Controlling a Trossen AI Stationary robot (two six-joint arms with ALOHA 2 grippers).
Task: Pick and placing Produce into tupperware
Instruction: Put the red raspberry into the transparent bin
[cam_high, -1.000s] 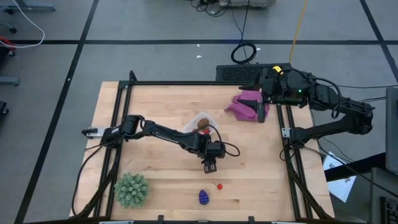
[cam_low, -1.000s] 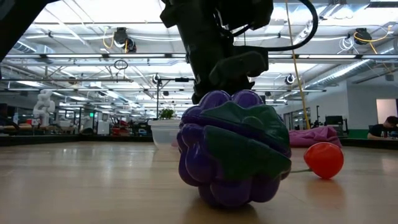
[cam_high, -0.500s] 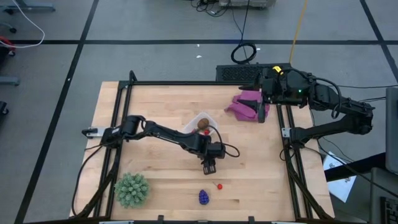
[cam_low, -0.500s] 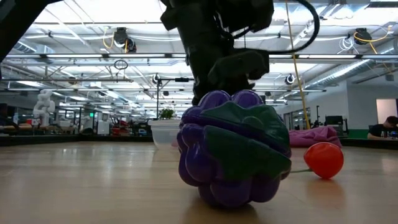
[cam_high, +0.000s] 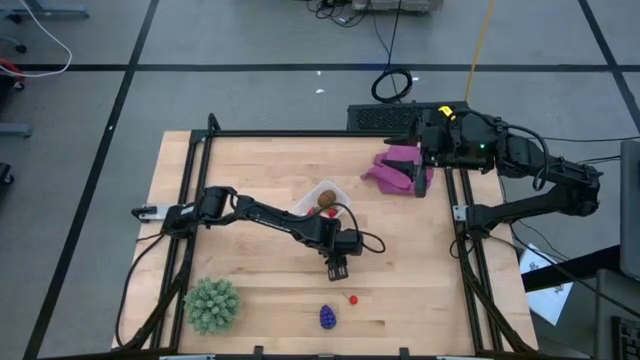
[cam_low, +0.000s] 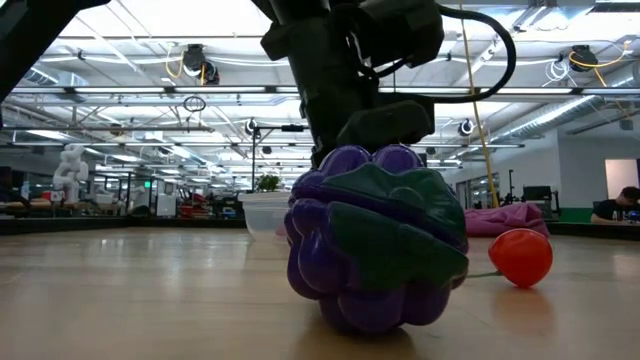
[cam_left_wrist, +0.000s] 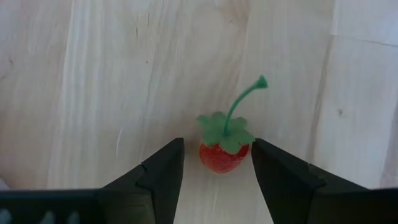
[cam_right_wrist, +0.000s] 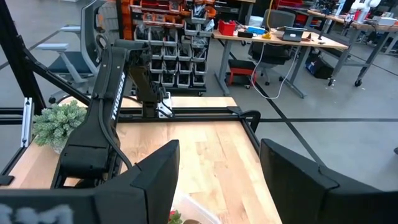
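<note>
A small red berry (cam_left_wrist: 222, 155) with a green stem lies on the wood (cam_high: 352, 298). My left gripper (cam_high: 338, 268) hovers open right over it; in the left wrist view (cam_left_wrist: 217, 144) the fingers frame the berry without touching it. The purple grape bunch (cam_high: 327, 317) lies near the front edge and fills the low view (cam_low: 375, 245). The clear tupperware (cam_high: 308, 203) at mid-table holds the brown oval (cam_high: 327, 197) and a red piece (cam_high: 332, 211). My right gripper (cam_right_wrist: 217, 146) waits open over the magenta cloth (cam_high: 398, 167).
A green spiky plant (cam_high: 212, 304) stands at the near left corner. The magenta cloth lies at the far right by the right arm's base. Black frame rails (cam_high: 190, 200) run along the table's left and right sides. Bare wood lies right of the berry.
My left gripper has come down a little toward the red berry, still open. The fruits and the tub have kept their places.
</note>
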